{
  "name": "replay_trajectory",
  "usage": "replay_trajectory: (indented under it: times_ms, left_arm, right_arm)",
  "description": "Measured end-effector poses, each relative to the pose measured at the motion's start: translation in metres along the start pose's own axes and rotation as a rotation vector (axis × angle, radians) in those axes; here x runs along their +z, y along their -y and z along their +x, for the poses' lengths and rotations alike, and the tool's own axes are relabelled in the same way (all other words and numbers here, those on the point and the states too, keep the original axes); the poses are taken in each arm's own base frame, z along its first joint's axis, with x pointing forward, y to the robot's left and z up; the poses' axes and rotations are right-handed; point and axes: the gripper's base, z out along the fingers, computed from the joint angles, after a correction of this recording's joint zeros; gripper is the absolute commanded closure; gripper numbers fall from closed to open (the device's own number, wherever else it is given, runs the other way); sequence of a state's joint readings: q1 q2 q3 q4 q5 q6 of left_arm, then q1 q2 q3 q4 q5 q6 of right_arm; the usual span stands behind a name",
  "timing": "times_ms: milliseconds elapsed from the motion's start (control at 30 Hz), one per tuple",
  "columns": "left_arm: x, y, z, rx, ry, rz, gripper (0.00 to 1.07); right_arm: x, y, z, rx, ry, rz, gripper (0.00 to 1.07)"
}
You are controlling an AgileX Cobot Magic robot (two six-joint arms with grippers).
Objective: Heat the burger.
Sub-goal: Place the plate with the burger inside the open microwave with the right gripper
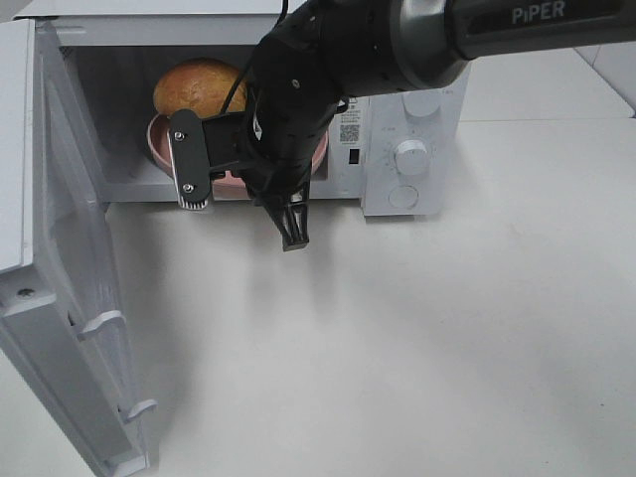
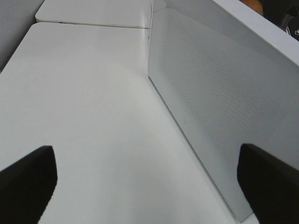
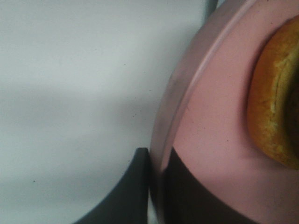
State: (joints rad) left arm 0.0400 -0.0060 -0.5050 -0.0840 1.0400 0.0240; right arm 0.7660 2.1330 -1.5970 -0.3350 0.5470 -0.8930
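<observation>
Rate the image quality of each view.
Exterior high view: sharp, evenly lit, the right arm throwing a soft shadow on the table. Left wrist view: microwave door mesh crisp, left end effector blurred. Right wrist view: too close, plate and burger out of focus.

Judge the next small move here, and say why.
Probably open the right claw inside the microwave. The burger sits on its plate inside, the door stands open, and the claw, fingers either side of the plate's rim, would block it closing. Whether it grips is unclear.
</observation>
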Motion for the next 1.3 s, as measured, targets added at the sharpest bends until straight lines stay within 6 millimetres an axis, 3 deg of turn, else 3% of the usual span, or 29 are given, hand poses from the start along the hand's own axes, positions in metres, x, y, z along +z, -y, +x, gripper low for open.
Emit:
replay_trajectory:
  times_ms: [633, 1300]
  left_arm:
    - [0.000, 0.000, 0.000, 0.000, 0.000, 0.000, 0.09]
    - [0.000, 0.000, 0.000, 0.000, 0.000, 0.000, 0.09]
  right_arm:
    - [0.024, 0.026, -0.002, 0.045, -0.041, 0.040, 1.07]
    - [0.043, 0.033, -0.010, 0.064, -0.022, 0.044, 1.05]
